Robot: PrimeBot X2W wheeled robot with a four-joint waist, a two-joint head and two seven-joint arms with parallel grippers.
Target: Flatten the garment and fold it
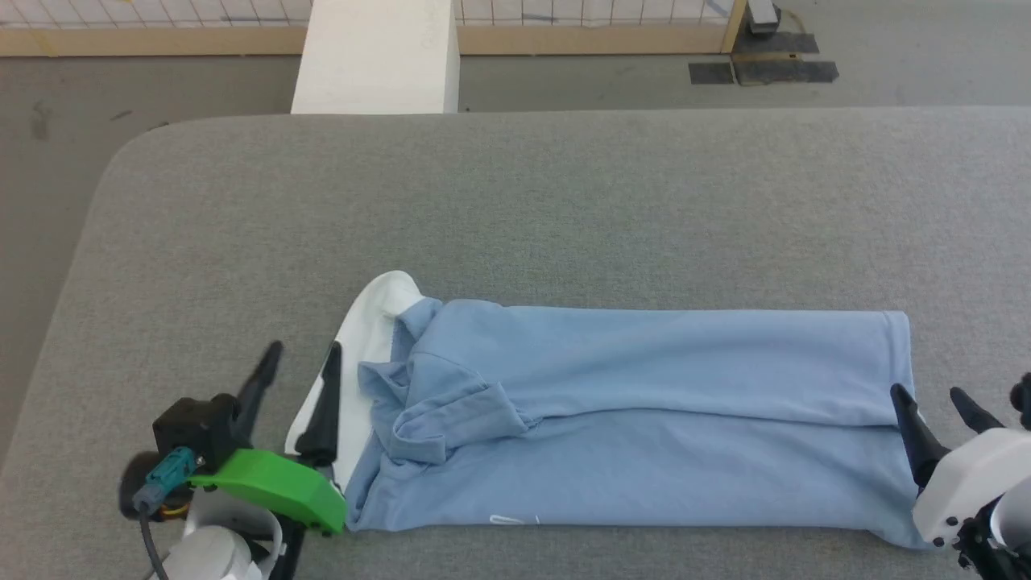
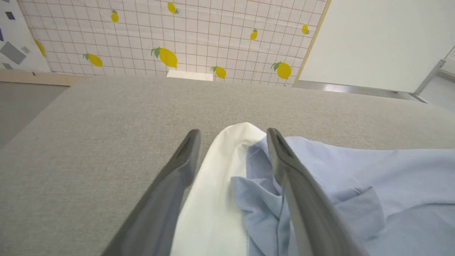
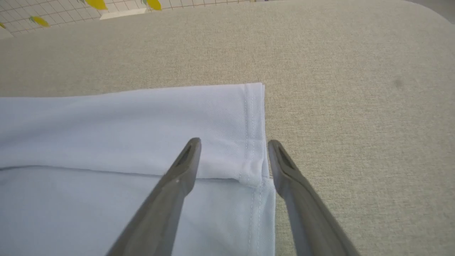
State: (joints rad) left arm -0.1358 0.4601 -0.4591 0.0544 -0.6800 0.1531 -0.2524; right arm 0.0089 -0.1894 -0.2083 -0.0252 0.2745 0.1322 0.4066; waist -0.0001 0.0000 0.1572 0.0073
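The garment (image 1: 644, 419), a light blue shirt with a white collar end (image 1: 370, 330) at the left, lies as a long folded strip across the grey table (image 1: 515, 201). My left gripper (image 1: 302, 358) stands open at the collar end, its fingers astride the white fabric (image 2: 213, 185). At the hem end, my right gripper (image 1: 926, 399) is open too, one finger over the blue cloth (image 3: 124, 142) and the other just off its hem edge (image 3: 261, 142). Nothing is held by either.
The table's rounded far-left corner (image 1: 137, 153) drops to the floor. A white block (image 1: 374, 56) stands beyond the far edge. A lemon-patterned grid wall (image 2: 170, 35) rises behind. Bare table stretches behind the shirt.
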